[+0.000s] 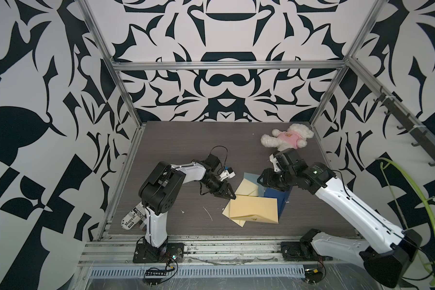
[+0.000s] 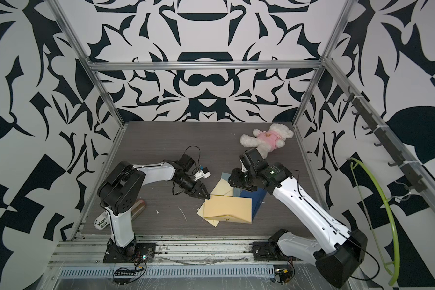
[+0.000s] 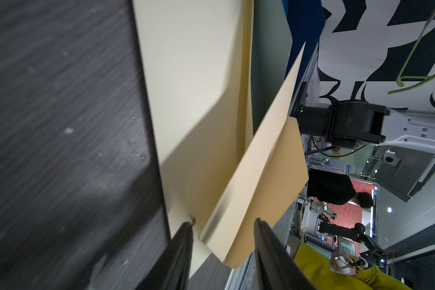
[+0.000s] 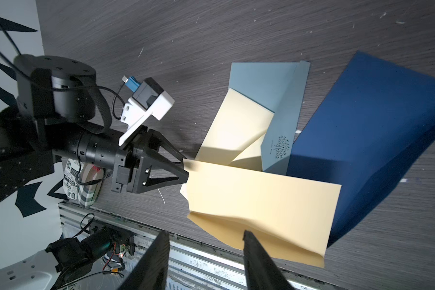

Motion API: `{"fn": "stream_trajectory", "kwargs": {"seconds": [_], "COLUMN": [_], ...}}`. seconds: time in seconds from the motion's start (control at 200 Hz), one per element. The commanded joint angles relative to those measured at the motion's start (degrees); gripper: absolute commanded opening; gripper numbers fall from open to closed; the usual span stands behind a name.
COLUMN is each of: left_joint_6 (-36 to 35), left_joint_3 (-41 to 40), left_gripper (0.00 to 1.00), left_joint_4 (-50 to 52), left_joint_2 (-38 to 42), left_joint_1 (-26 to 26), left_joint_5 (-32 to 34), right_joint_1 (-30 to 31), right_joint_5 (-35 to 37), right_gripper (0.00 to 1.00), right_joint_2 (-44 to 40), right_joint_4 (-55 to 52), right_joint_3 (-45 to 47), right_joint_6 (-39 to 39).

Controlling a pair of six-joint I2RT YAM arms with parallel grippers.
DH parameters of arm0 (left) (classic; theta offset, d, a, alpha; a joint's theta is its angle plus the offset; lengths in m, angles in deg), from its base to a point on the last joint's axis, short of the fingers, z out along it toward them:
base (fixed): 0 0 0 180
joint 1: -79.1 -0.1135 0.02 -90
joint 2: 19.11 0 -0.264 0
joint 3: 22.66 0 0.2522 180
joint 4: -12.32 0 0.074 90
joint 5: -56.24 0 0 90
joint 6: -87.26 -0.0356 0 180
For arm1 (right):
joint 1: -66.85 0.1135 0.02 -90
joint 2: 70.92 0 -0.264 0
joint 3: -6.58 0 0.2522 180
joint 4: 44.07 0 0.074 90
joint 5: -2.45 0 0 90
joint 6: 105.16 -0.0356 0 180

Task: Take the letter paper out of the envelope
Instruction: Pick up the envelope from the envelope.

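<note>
Letter paper looks light, floppy and crease-prone; pinch a free corner. Left gripper, half-wide, straddles the tan envelope's 10 o'clock corner. Right gripper is wide and empty.

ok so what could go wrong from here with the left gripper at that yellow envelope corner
1. The left gripper has only a corner of the yellow envelope between its open jaws; closing there may crease it or slip off.
2. The right gripper hovers open above, pinning nothing, so a pull may just drag the whole envelope.
3. It overlaps the grey-blue envelope and the pale sheet; those may shift too.
</note>
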Motion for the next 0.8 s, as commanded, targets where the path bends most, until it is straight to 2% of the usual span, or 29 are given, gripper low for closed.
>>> {"fn": "stream_trajectory", "kwargs": {"seconds": [0.0, 0.18, 0.45, 0.795], "left_joint_6": [-0.5, -0.5, -0.3, -1.3], "left_joint_3": [-0.4, -0.6, -1.0, -2.1], "left_gripper": [0.39, 0.32, 0.31, 0.43], "left_joint_4": [-1.7, -2.2, -2.8, -2.8], "left_joint_2": [-0.9, -1.1, -1.6, -2.6], "left_joint_1": [0.2, 0.3, 0.3, 0.3], "left_joint_5": [-1.6, -2.8, -3.8, -4.0], "right_joint_1": [0.2, 0.2, 0.2, 0.2], "right_joint_5": [-0.5, -1.9, -2.3, -6.4], "right_gripper": [0.48, 0.48, 0.47, 0.47], "right_joint_2": [-0.2, -0.5, -0.2, -1.3], "right_joint_4": [1.1, 2.6, 2.8, 3.5], "right_joint_3": [0.1, 1.5, 1.9, 3.8], "right_joint_6": [-0.5, -0.8, -0.9, -1.5]}}
